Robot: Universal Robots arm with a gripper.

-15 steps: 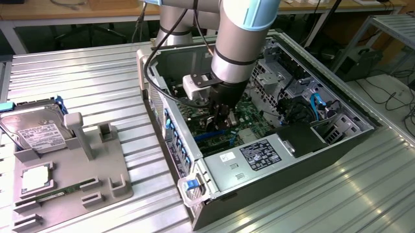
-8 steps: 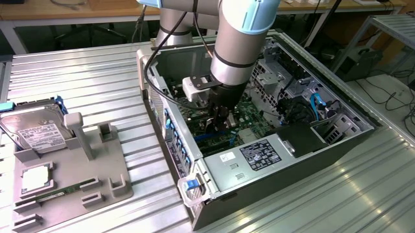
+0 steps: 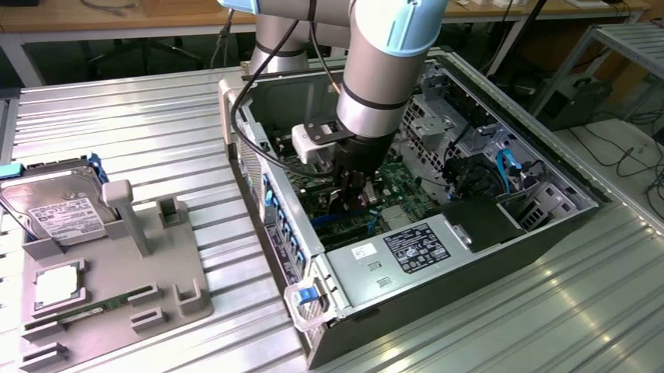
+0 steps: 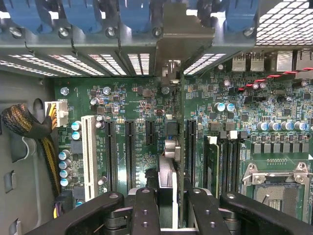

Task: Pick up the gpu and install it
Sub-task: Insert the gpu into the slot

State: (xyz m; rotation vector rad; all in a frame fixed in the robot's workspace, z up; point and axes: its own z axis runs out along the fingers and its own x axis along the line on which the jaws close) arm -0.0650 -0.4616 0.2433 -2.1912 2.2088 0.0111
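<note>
Wrist view has the claw (image 4: 166, 205) closed on the gpu (image 4: 180, 147), held edge-on and upright above the board (image 4: 137, 107), its bracket (image 4: 183, 34) up at the case's rear slots; exterior view places the claw (image 3: 353, 190) deep in the case (image 3: 415, 256); I judge the card light, stiff and fragile, best gripped by its edges, as here; slot markings and the drive (image 3: 52, 210) label are unreadable.

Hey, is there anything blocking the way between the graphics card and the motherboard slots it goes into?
Nothing visible does. The tool grips the graphics card edge-on right over the motherboard, and the long slots beside it are empty. The slot directly under the card is hidden.
</note>
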